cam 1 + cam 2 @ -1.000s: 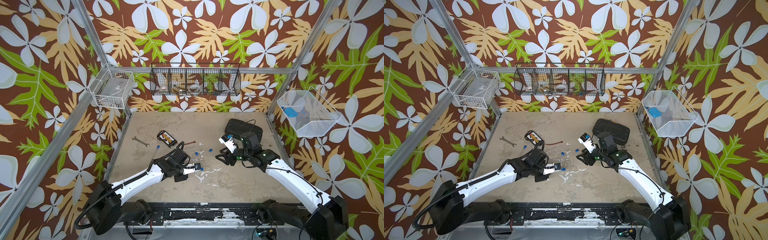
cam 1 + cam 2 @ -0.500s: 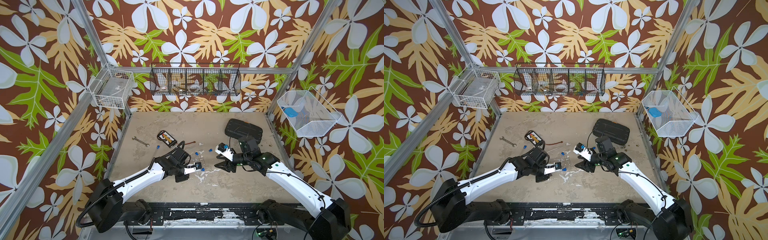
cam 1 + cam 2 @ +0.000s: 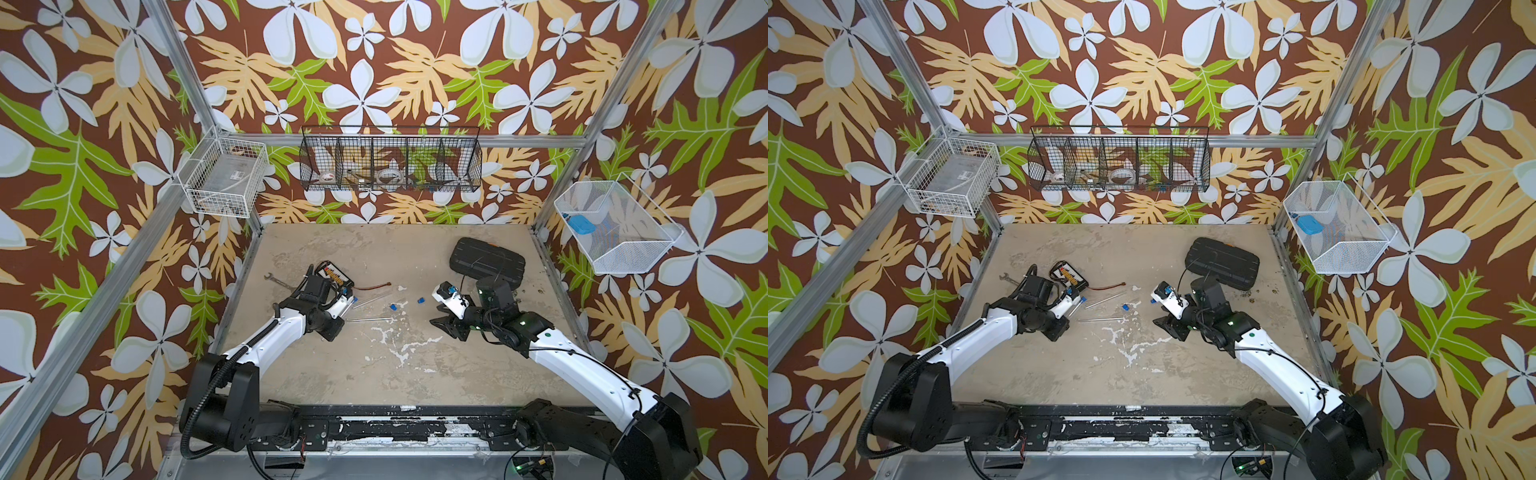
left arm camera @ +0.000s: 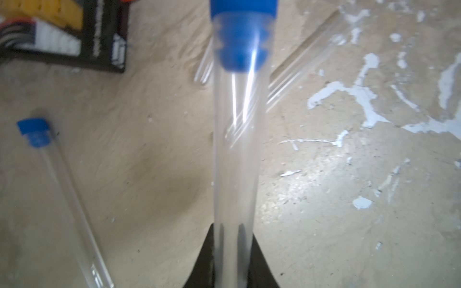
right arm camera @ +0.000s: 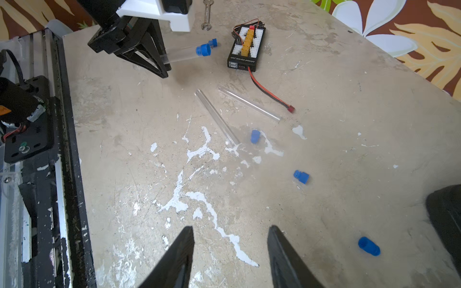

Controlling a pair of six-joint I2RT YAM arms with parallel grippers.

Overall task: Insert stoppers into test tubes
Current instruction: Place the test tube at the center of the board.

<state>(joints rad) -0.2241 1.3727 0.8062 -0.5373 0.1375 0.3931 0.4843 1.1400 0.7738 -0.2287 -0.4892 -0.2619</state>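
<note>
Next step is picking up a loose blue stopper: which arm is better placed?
Right. The right claw is open and empty, with small blue plastic stoppers lying loose just ahead. The left claw is shut on a slim clear test tube already stoppered.

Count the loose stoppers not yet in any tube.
3. First stopper lies at the end of an empty test tube; second stopper lies between the others; third stopper lies near the black case. More may be hidden.

Both top views overlook the table [image 3: 374,249] from high up — wrist views hover close.
</note>
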